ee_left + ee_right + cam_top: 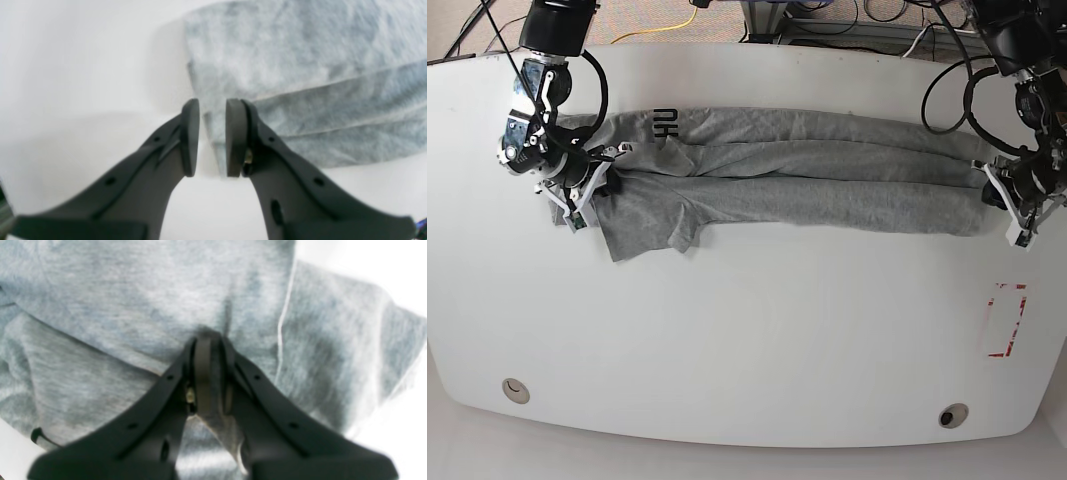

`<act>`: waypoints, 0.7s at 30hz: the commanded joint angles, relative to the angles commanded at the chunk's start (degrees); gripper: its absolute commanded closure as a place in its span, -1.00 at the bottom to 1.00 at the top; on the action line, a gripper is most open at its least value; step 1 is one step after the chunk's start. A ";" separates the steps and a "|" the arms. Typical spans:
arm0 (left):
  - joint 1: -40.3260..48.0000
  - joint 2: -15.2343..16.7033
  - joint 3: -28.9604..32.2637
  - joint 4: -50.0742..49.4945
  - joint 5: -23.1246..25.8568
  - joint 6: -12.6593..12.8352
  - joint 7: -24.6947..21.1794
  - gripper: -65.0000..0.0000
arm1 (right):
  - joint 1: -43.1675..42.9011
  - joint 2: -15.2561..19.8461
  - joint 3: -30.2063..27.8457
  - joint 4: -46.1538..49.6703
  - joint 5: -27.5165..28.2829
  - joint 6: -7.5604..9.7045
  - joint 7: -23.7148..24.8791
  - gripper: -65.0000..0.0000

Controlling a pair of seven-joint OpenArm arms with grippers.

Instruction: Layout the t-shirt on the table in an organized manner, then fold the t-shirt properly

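Right fingers (213,373) pinching t-shirt (807,175); left fingers (213,136) narrowly parted; red-taped mark (1005,320) nearby.

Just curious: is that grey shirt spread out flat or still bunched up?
Bunched up. The shirt lies as a long, creased band across the table, layers overlapping, one sleeve sticking out; the right hand pinches one end.

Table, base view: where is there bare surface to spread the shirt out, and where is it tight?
Bare table runs from the t-shirt to the near edge, bordered by the red-taped mark and the two grommet holes. Only a narrow strip lies behind the shirt. Both ends are crowded: right gripper, left gripper.
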 joint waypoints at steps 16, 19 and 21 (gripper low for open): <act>-17.58 0.00 1.14 -24.88 0.44 0.00 -4.31 -0.20 | 0.00 0.00 -0.09 0.00 0.00 0.00 0.00 0.84; -18.90 -0.18 4.75 -29.63 0.26 0.00 -7.56 -0.21 | 0.00 0.00 -0.09 0.00 0.00 0.00 0.00 0.84; -19.16 -0.18 6.33 -31.30 0.09 0.00 -8.79 -0.21 | 0.00 0.00 -0.09 0.00 0.00 0.00 0.00 0.84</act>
